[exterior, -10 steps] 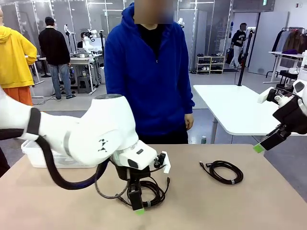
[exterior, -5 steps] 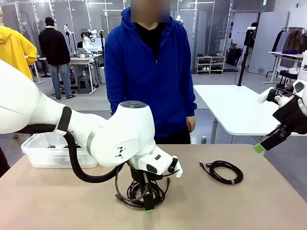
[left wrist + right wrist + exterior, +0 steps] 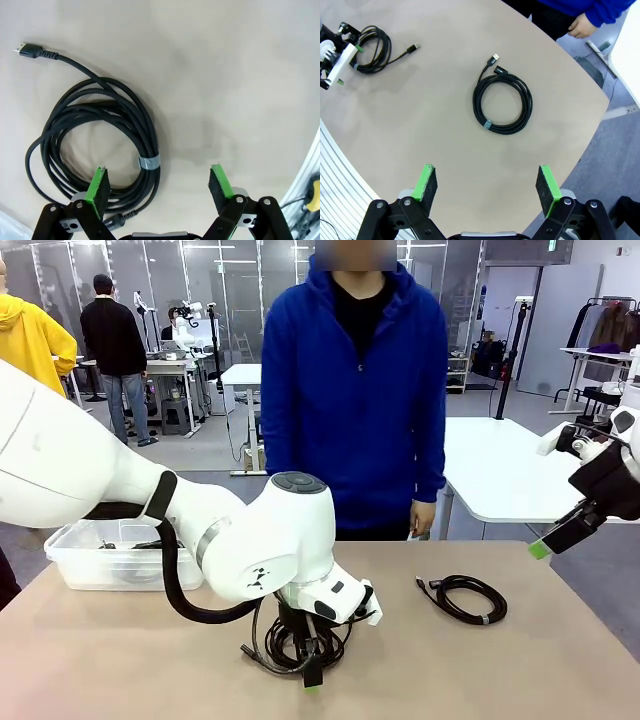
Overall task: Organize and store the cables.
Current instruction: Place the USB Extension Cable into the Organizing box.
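Front view: the left tool (image 3: 313, 675) is hovering at lower centre over a coiled cable (image 3: 278, 644) on the table (image 3: 100, 670); a second cable (image 3: 465, 598) is lying centre right.

Left wrist view: its jaws are standing open, with the coil at left.

Right wrist view: the right tool (image 3: 487, 182) is gaping open, with the second cable mid-frame.

- The left claw (image 3: 313, 677) points down at a coiled black cable (image 3: 268, 640) on the table (image 3: 120, 660).
- A second coiled cable (image 3: 465, 598) lies well apart, to the right.
- The right claw (image 3: 541, 548) hangs in the air by the table's right edge.
- A clear box (image 3: 110, 565) sits on the left.
- A person in a blue hoodie (image 3: 350, 410) stands at the far side.
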`<state>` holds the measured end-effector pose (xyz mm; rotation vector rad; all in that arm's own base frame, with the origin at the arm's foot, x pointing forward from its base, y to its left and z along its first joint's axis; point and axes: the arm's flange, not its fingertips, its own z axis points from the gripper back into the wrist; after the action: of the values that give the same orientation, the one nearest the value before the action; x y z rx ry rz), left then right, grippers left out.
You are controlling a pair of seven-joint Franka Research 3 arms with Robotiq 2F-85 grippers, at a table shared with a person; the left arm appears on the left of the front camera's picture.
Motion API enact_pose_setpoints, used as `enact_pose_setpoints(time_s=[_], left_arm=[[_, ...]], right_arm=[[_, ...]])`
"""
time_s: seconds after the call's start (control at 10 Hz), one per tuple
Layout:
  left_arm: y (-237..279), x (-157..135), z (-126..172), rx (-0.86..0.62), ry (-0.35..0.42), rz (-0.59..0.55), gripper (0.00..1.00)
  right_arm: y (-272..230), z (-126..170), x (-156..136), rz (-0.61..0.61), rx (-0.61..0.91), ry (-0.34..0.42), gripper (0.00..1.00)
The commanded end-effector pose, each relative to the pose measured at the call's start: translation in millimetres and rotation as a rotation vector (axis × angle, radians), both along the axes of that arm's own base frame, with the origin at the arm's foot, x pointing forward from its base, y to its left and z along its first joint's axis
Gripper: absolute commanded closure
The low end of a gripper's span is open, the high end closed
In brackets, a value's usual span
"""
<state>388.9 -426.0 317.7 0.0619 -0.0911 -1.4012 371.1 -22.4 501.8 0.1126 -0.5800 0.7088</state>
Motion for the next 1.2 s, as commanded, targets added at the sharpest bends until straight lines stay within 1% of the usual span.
enact_pose_setpoints(time_s=[0.0, 0.1, 0.2, 0.3, 0.4, 0.5, 0.7, 0.8, 0.9, 1.1], left_arm=[[-9.7, 7.1, -8.2, -0.016, -0.037, 0.026, 0.0], [-10.9, 7.1, -10.1, -0.014, -0.039, 0.029, 0.0], [-10.6, 7.2, -9.6, 0.005, -0.033, 0.037, 0.21], [-9.9, 6.8, -9.2, 0.014, -0.041, 0.037, 0.46], [-10.1, 6.5, -9.7, 0.019, -0.039, 0.038, 0.77], [-11.0, 6.4, -10.8, 0.02, -0.037, 0.035, 1.0], [-12.9, 5.6, -6.9, 0.015, -0.034, 0.031, 1.0], [-13.1, 5.6, -6.3, 0.013, -0.032, 0.031, 0.95], [-12.9, 5.3, -5.9, 0.014, -0.03, 0.028, 1.0], [-8.2, 4.6, 9.5, -0.001, -0.032, 0.028, 1.0]], right_arm=[[-0.4, 0.3, -0.3, -0.006, -0.002, 0.003, 0.0], [-0.4, 0.3, -0.3, -0.006, -0.002, 0.003, 0.0], [-0.4, 0.3, -0.3, -0.006, -0.002, 0.003, 0.0], [-0.4, 0.3, -0.3, -0.006, -0.002, 0.003, 0.0], [-0.4, 0.3, -0.3, -0.006, -0.002, 0.003, 0.0], [-0.4, 0.3, -0.3, -0.006, -0.002, 0.003, 0.0], [-0.4, 0.3, -0.3, -0.006, -0.002, 0.003, 0.0], [-0.4, 0.3, -0.3, -0.006, -0.002, 0.003, 0.0], [-0.4, 0.3, -0.3, -0.006, -0.002, 0.003, 0.0], [-0.4, 0.3, -0.3, -0.006, -0.002, 0.003, 0.0]])
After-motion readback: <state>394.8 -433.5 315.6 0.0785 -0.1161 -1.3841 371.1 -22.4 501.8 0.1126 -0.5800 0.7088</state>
